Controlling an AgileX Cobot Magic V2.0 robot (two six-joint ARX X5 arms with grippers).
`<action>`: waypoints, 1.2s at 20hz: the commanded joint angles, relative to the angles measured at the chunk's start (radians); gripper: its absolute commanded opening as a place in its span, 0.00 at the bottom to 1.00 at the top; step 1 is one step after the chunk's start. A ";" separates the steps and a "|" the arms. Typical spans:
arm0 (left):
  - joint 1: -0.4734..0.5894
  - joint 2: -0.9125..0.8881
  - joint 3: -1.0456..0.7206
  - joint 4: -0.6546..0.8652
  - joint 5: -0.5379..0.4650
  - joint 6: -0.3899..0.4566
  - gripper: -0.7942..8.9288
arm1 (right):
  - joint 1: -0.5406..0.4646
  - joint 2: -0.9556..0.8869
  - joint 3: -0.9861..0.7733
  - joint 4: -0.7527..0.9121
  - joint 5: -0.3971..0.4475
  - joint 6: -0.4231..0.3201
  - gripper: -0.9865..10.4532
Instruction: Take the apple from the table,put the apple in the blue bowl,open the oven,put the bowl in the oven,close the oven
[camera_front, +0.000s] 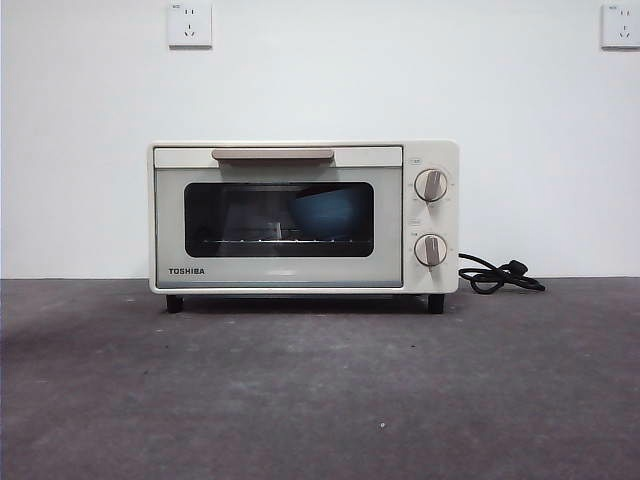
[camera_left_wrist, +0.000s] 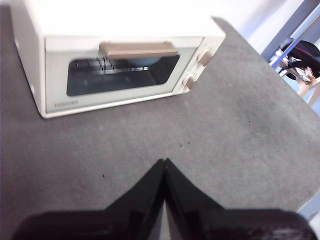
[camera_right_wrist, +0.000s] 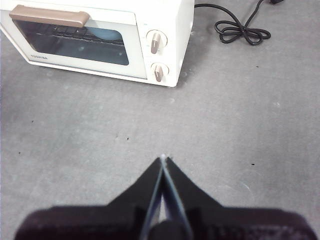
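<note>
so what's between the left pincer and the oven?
Nothing: only bare table lies between the shut left pincer and the oven, per the left wrist view.

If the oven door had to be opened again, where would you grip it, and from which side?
Grip the beige bar handle along the door's top edge, coming from the front: it stands out from the oven, leaving room for fingers.

Left hand (camera_left_wrist: 164, 161), right hand (camera_right_wrist: 163, 158) closed.
</note>
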 joint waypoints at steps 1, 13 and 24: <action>-0.002 -0.093 0.002 -0.005 -0.005 0.034 0.08 | 0.000 0.000 -0.011 0.006 0.005 0.003 0.09; 0.008 -0.208 -0.248 0.324 -0.016 0.418 0.08 | 0.000 0.001 -0.011 0.006 0.005 0.004 0.09; 0.009 -0.708 -0.993 0.778 -0.517 0.065 0.08 | 0.000 0.007 -0.011 0.006 0.005 0.003 0.09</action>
